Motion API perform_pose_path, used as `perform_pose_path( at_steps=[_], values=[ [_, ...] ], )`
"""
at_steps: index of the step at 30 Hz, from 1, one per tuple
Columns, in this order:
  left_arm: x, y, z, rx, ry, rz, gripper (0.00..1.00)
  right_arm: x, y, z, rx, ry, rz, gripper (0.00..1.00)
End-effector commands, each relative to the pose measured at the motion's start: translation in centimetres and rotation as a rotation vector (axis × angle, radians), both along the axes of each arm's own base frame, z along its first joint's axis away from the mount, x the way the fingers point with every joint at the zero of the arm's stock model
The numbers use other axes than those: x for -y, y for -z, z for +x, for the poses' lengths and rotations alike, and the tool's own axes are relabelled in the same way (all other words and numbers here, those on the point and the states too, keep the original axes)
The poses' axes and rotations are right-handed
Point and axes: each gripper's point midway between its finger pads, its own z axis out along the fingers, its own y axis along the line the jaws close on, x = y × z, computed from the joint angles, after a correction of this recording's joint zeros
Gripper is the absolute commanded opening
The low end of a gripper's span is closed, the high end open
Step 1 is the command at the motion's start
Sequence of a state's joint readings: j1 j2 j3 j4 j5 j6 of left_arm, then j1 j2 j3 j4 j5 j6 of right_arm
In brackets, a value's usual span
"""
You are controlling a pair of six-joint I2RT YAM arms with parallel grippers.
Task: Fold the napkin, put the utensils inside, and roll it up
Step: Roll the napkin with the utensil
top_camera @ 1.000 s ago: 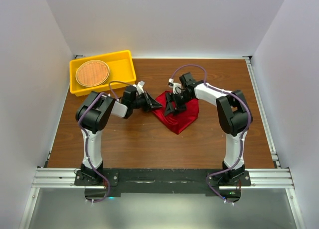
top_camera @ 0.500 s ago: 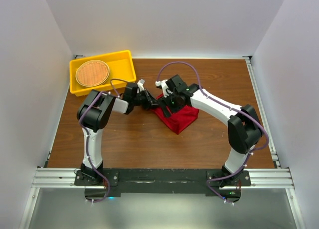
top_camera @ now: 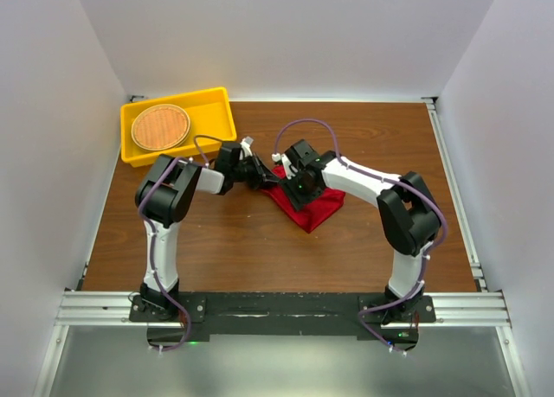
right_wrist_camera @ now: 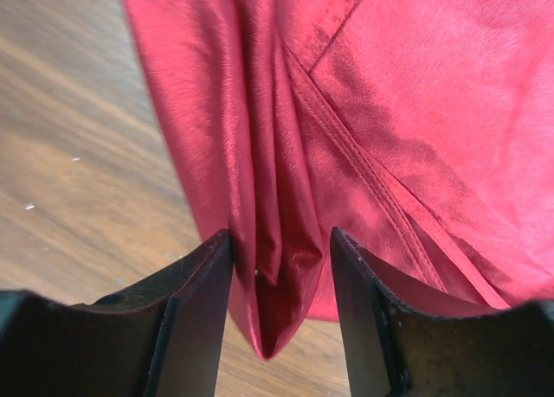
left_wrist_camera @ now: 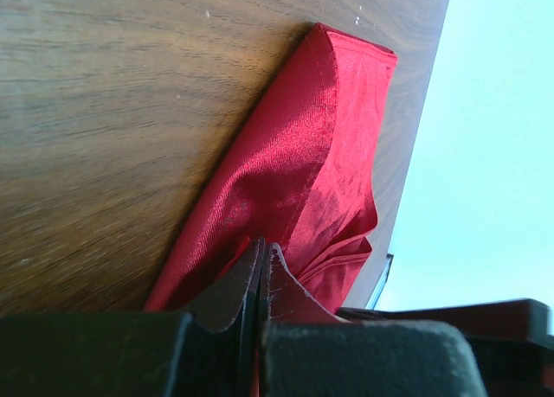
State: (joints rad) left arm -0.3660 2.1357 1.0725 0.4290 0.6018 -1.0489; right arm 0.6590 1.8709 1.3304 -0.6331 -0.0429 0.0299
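Observation:
The red napkin (top_camera: 317, 206) lies bunched and folded on the brown table, near its middle. My left gripper (top_camera: 265, 180) is at the napkin's left corner, shut on the cloth's edge. In the left wrist view its tips (left_wrist_camera: 262, 248) press together on the napkin (left_wrist_camera: 294, 155), with red showing between them. My right gripper (top_camera: 295, 192) is low over the napkin's left part, close to the left gripper. In the right wrist view it (right_wrist_camera: 281, 241) is open, its fingers astride a raised fold of the napkin (right_wrist_camera: 389, 112). The fork is not in view.
A yellow bin (top_camera: 222, 112) stands at the table's back left, holding a round woven orange-brown mat (top_camera: 160, 127). White walls close in the table on three sides. The two arms' wrists are very near each other.
My right gripper has turned nearly in place over the napkin, beside the left gripper. My left gripper has stayed at the napkin's corner. The napkin looks a little more bunched.

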Motion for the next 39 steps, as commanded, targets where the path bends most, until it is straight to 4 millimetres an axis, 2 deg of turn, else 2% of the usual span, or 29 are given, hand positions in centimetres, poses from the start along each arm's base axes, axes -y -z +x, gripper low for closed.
perform_pose_path(
  at_steps=[1, 7, 12, 13, 16, 17, 20, 23, 26, 27, 29, 30, 35, 39],
  values=[
    [-3.0, 8.5, -5.0, -0.236, 0.022, 0.212, 0.00, 0.8, 1.5, 0.7, 0.007, 0.050, -0.062, 0.49],
    [-2.8, 8.4, -4.7, -0.234, 0.048, 0.217, 0.00, 3.5, 4.4, 1.7, 0.028, 0.130, -0.231, 0.34],
    [-3.0, 8.7, -5.0, -0.247, 0.075, 0.247, 0.00, 3.4, 3.7, 1.7, 0.036, 0.145, -0.212, 0.33],
    [-3.0, 8.8, -5.1, -0.252, 0.077, 0.248, 0.00, 3.2, 3.3, 1.6, 0.039, 0.144, -0.199, 0.38],
    [-3.0, 8.7, -5.2, -0.263, 0.082, 0.249, 0.00, 2.2, -0.4, 2.1, 0.117, 0.139, -0.132, 0.48],
    [-3.1, 8.8, -5.4, -0.270, 0.084, 0.251, 0.00, 1.5, -2.4, 2.5, 0.159, 0.120, -0.097, 0.52],
    [-3.2, 8.8, -5.5, -0.278, 0.085, 0.253, 0.00, -1.0, -5.5, 2.7, 0.224, 0.038, -0.027, 0.58],
    [-3.2, 8.8, -5.6, -0.285, 0.085, 0.254, 0.00, -4.2, -6.5, 2.2, 0.261, -0.060, 0.041, 0.59],
    [-3.2, 8.6, -5.7, -0.286, 0.085, 0.256, 0.00, -6.5, -5.7, 1.9, 0.263, -0.136, 0.051, 0.59],
    [-3.2, 8.5, -5.7, -0.283, 0.086, 0.256, 0.00, -6.9, -4.6, 1.9, 0.252, -0.143, 0.032, 0.57],
    [-3.3, 8.5, -5.7, -0.286, 0.086, 0.258, 0.00, -7.9, -4.3, 2.1, 0.268, -0.165, 0.034, 0.54],
    [-3.3, 8.6, -5.8, -0.288, 0.086, 0.258, 0.00, -8.1, -3.4, 2.2, 0.263, -0.167, 0.015, 0.53],
    [-3.4, 8.7, -6.0, -0.295, 0.087, 0.259, 0.00, -8.2, -1.3, 2.8, 0.262, -0.180, -0.030, 0.55],
    [-3.4, 8.8, -6.1, -0.299, 0.086, 0.259, 0.00, -7.5, 0.5, 2.9, 0.256, -0.175, -0.069, 0.57]
  ],
)
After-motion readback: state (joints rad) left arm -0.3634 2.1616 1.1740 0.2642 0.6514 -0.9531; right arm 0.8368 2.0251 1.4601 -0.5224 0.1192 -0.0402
